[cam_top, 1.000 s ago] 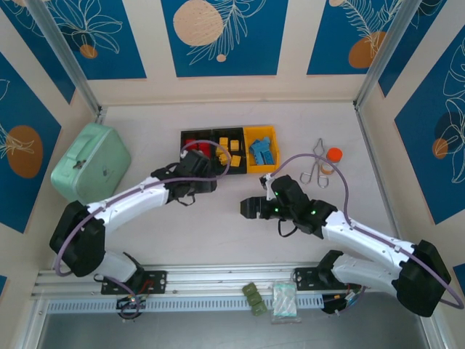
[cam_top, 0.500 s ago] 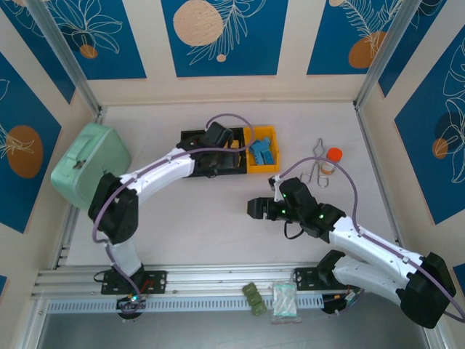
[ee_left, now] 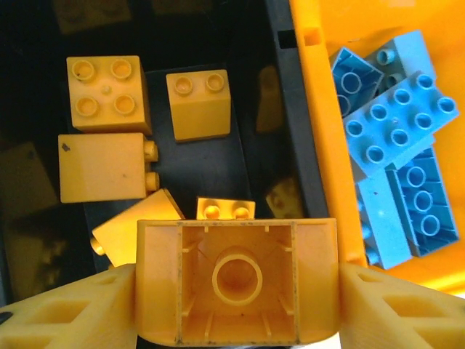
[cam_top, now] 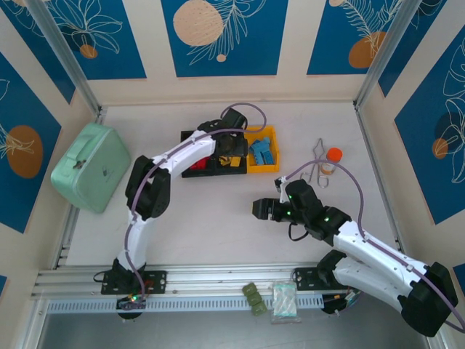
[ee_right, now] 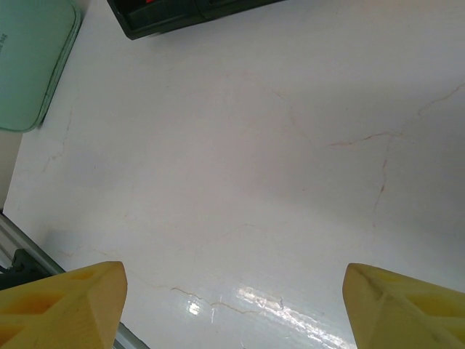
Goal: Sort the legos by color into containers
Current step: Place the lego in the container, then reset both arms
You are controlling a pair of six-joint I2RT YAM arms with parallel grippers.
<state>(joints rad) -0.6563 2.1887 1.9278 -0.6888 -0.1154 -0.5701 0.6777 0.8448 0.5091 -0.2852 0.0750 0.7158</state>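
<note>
One yellow brick (ee_left: 236, 280) is pinched by its flat side walls in the left gripper (ee_left: 236, 309), just above the black bin (ee_left: 290, 131) of yellow legos (ee_left: 109, 94). It looks light, rigid and slick. More yellow bricks lie ahead of the fingers, with the yellow bin (ee_left: 320, 145) close on the right. The right gripper (ee_right: 232, 305) gapes empty.

Yel lego (ee_left: 236, 280) held over blk bin (ee_left: 203, 167); blue legos (ee_left: 392, 123) in yel bin (ee_left: 320, 145).

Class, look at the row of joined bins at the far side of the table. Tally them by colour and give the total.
Black bins: 2
Yellow bin: 1
Total: 3
</note>
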